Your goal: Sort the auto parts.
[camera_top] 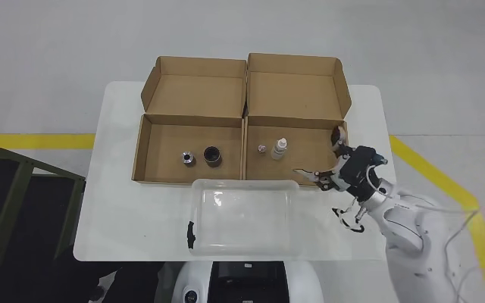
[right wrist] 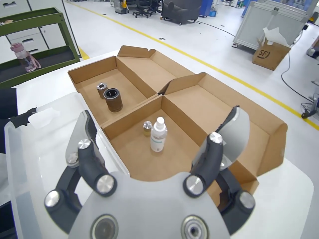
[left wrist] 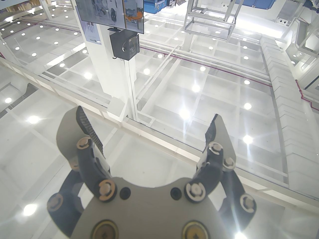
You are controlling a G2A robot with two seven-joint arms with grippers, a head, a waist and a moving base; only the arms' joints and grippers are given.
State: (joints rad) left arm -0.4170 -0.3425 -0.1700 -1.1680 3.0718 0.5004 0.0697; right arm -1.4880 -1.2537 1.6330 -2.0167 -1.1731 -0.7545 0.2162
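Two open cardboard boxes stand side by side. The left box (camera_top: 148, 144) (right wrist: 87, 75) holds a dark linear bearing (camera_top: 213, 156) (right wrist: 113, 99) and a small metal cylinder (camera_top: 187, 157) (right wrist: 101, 90). The right box (camera_top: 303, 170) (right wrist: 271, 140) holds a white spray bottle (camera_top: 280, 148) (right wrist: 158, 138) and a small brass part (camera_top: 261, 149) (right wrist: 147, 126). My right gripper (camera_top: 324, 156) (right wrist: 161, 111) hovers open and empty over the right box's right end, pointing towards the bottle. My left gripper (left wrist: 148, 113) is open, empty and aimed at the ceiling.
A clear plastic bin (camera_top: 227, 189) (right wrist: 30, 150) with black tape (camera_top: 191, 233) on its rim sits in front of the boxes, with nothing in it. Bare white table (camera_top: 121, 189) lies left of the boxes. A green rack (camera_top: 23, 204) (right wrist: 37, 50) stands beside the table.
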